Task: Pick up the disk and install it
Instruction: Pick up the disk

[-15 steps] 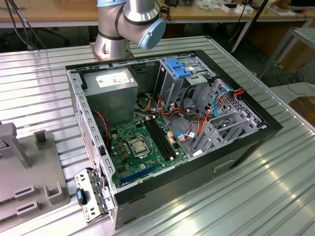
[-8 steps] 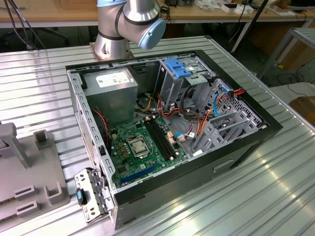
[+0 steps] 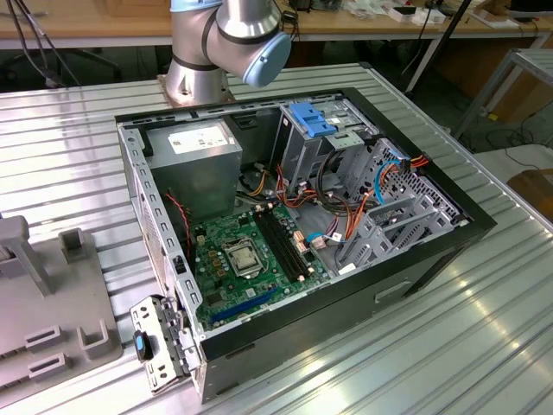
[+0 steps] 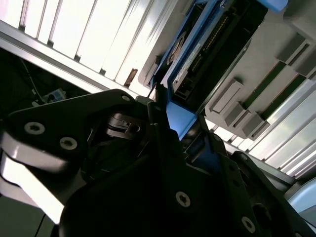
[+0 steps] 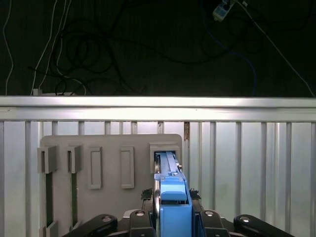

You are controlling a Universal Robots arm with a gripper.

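Note:
The disk (image 5: 171,190) stands on edge, its bright blue carrier running from a slot of the grey holder plate (image 5: 111,148) back between my fingers. In the second wrist view the disk (image 4: 212,54) shows a dark body framed in blue, lying against the same grey holder (image 4: 256,106). My gripper (image 5: 173,205) sits tight on both sides of the blue carrier and is shut on it, as also seen around the gripper (image 4: 174,123) in the second wrist view.
The open computer case (image 3: 432,259) lies on the ribbed metal table (image 3: 484,346), with a grey drive cage topped by a blue latch (image 3: 313,118). The grey holder (image 3: 52,294) sits at the exterior view's left. The arm's base (image 3: 216,43) rises behind the case.

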